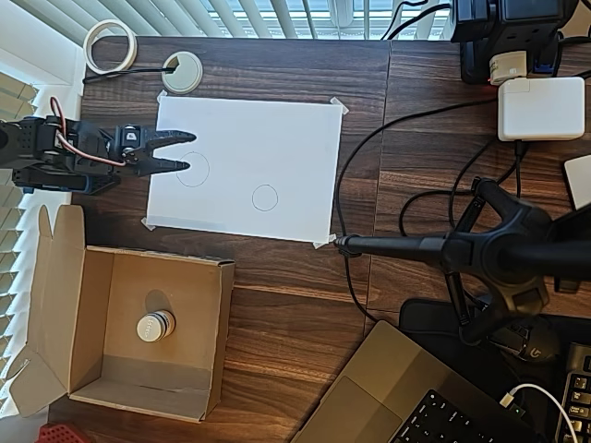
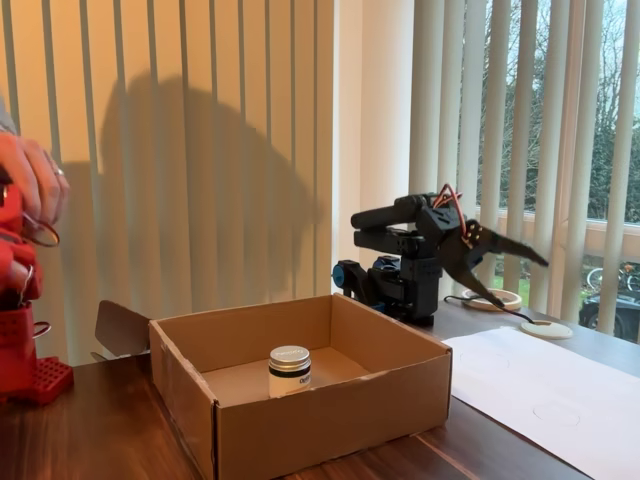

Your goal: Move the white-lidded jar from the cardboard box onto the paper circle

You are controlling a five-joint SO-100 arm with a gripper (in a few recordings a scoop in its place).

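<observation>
The white-lidded jar (image 1: 155, 325) (image 2: 289, 370) stands upright on the floor of the open cardboard box (image 1: 97, 318) (image 2: 330, 415), near its middle. The paper circle (image 1: 265, 197) is the smaller pencil outline on the white sheet (image 1: 277, 138), and nothing lies on it. My gripper (image 1: 189, 151) (image 2: 522, 283) is open and holds nothing. In the overhead view it hovers over the sheet's left part, at the larger circle (image 1: 193, 170), well away from the box. In the fixed view it hangs raised above the table, behind and to the right of the box.
A roll of white tape (image 1: 111, 46) and a white cable grommet (image 1: 182, 72) lie beyond the sheet. A black camera stand (image 1: 480, 247), cables, a white charger (image 1: 540, 108) and a laptop (image 1: 397, 397) crowd the right side. The box's flaps stick out to the left.
</observation>
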